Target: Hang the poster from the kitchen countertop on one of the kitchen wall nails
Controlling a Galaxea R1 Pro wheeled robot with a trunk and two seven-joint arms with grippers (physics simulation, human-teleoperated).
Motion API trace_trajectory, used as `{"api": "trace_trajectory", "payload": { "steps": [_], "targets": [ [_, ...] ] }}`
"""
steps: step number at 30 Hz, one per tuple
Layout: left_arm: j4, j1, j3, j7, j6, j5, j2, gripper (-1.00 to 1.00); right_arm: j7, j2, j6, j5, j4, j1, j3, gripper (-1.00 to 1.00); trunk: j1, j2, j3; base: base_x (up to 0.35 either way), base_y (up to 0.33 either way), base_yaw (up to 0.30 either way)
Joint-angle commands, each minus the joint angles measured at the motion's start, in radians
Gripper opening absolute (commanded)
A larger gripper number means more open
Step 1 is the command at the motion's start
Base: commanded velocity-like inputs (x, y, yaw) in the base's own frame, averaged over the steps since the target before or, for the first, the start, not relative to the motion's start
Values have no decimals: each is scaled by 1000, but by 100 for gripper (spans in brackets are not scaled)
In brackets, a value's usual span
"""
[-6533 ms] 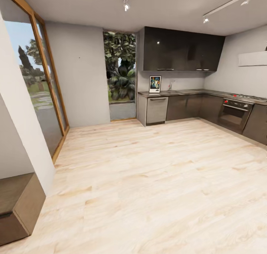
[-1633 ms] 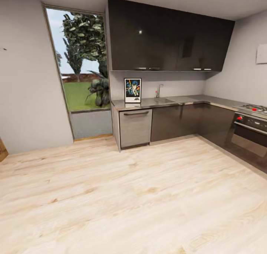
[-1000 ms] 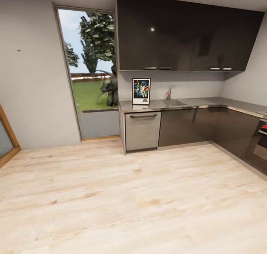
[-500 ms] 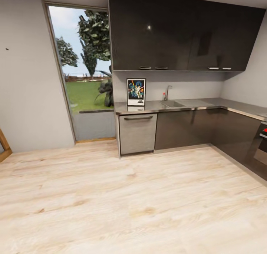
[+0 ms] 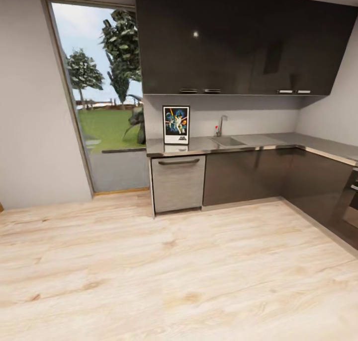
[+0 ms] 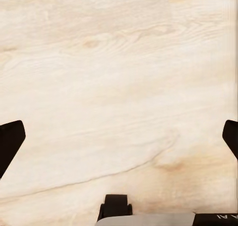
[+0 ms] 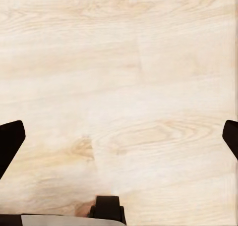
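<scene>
Poster [image 5: 176, 125] upright on the kitchen countertop [image 5: 258, 143], at its window-side end, back against the pale backsplash wall, directly above the grey dishwasher front [image 5: 178, 183]. Frame black, border white, dark blue art; title too small to read. Faint reflection of it on the glossy slab just in front.

Relative to the poster: tap [image 5: 221, 125] and inset sink [image 5: 227, 141] further along the countertop, away from the window. Glossy dark wall cabinets [image 5: 233, 40] overhead. Tall window [image 5: 99, 92] just beside it on the other side, trees and grass outside. Countertop runs on from the sink and turns the corner toward the oven [image 5: 352, 201] at the frame edge. Pale wood floor [image 5: 174, 276] between camera and cabinets.

Left gripper [image 6: 119, 137] over bare wood floor, jaws spread wide, dark fingertips [image 6: 10, 141] at opposite frame edges, nothing between them. Right gripper [image 7: 119, 137] same: jaws spread wide, fingertips [image 7: 10, 141] far apart, nothing held, floor planks below.
</scene>
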Motion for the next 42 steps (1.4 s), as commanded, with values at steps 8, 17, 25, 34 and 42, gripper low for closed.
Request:
{"api": "trace_trajectory", "payload": {
  "steps": [8,17,25,34,42],
  "targets": [
    [-1,0,1,0,-1,-1,0,100,1,2,-4,4,1,-1,1,100,1,0,-1,316,-101,0],
    [-1,0,1,0,-1,-1,0,100,-1,4,-4,4,1,-1,0,100,1,0,-1,332,-7,152],
    [-1,0,1,0,-1,-1,0,100,-1,3,-4,4,1,-1,-1,100,1,0,-1,333,-50,251],
    [-1,0,1,0,-1,-1,0,100,-1,4,-3,4,1,-1,0,100,1,0,-1,333,-92,30],
    [-1,0,1,0,-1,0,0,100,0,4,-4,4,1,-1,0,100,1,0,-1,333,-98,0]
  ]
}}
